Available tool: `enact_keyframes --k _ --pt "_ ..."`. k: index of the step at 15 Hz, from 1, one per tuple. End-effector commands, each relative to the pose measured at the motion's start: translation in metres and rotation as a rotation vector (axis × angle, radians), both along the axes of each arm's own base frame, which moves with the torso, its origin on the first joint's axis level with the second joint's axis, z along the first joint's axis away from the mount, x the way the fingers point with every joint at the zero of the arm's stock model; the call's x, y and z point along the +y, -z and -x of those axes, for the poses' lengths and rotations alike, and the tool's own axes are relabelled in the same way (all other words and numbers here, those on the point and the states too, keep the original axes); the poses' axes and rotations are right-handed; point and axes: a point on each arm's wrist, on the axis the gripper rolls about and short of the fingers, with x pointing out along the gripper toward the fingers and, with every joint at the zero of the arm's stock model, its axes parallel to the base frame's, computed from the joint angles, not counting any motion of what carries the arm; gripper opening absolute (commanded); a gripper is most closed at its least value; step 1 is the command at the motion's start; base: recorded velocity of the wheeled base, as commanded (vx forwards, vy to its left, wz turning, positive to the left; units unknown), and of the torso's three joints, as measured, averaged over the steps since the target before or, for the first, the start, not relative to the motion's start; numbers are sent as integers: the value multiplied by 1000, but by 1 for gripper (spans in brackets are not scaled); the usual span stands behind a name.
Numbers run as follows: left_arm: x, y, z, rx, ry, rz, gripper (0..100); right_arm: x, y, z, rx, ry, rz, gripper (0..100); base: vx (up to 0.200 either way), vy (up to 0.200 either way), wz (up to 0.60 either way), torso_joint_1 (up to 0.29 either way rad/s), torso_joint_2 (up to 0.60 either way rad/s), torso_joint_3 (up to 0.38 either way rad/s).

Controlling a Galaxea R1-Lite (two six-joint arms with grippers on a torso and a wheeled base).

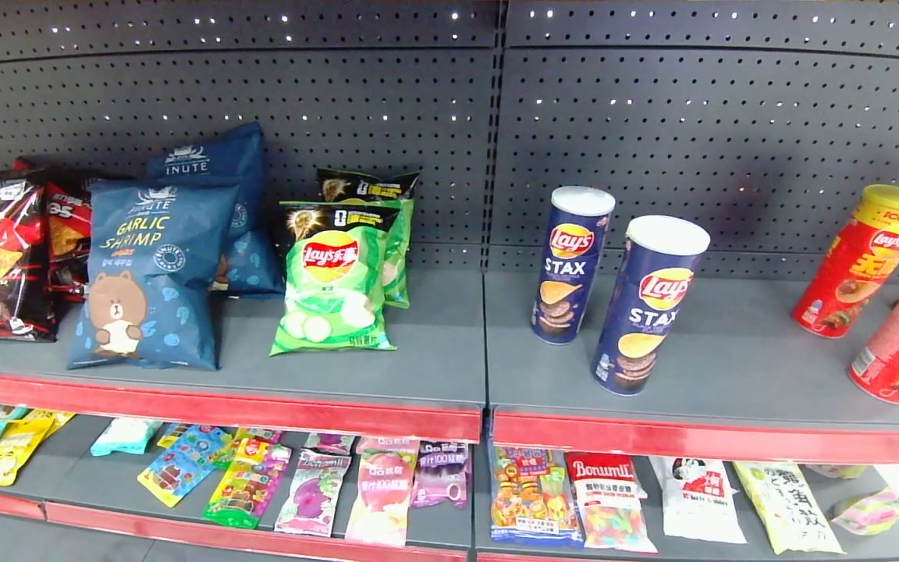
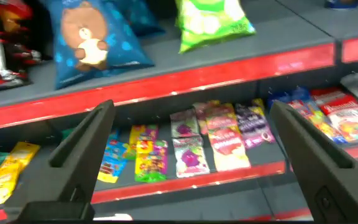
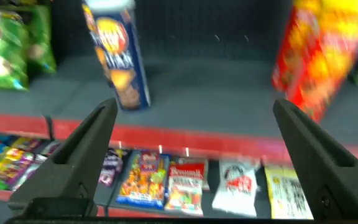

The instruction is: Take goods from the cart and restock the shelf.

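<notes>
Reading left end effector as spread wide, gripping nothing, hanging just off the red front lip of the shelf, above candy packets on the lower shelf. Reading right end effector the same: wide apart, empty, facing a blue can and a red can.

Scanning the shelf from the head view:
- Seeing blue bags and green chip bags standing on the left.
- Seeing two blue cans upright mid-right and red cans far right.
- Noting bare board between green chip bags and blue cans, and again between blue cans and red cans.

Judging step as picking a gap, then going to the cart for matching stock. Not guessing cart position.

Doing it well:
- Matching each item to its neighbours.
- Gripping cans mid-body.
- Coming in high over the lip and setting down behind the front row.
- Keeping clear of standing cans, probably tipping easily if clipped.
</notes>
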Motion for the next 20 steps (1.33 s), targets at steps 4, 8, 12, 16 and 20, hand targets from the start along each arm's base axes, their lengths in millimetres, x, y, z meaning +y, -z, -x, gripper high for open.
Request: enact_keyframes --k 4,8,12,16,20 --pt "3 36 -10 33 -91 54 100 39 -36 -143 177 -246 66 100 0 0 0 0 0 0" --pt "6 46 -14 18 -179 143 100 47 -8 -155 290 -281 86 100 0 0 0 0 0 0" --pt "6 46 -14 17 -188 131 100 60 14 -184 260 -302 86 100 0 0 0 0 0 0" --pt "3 45 -14 12 -42 102 100 70 31 -177 300 -352 102 100 0 0 0 0 0 0" --pt "7 46 -14 23 -233 117 100 76 35 -176 315 -372 112 100 0 0 0 0 0 0"
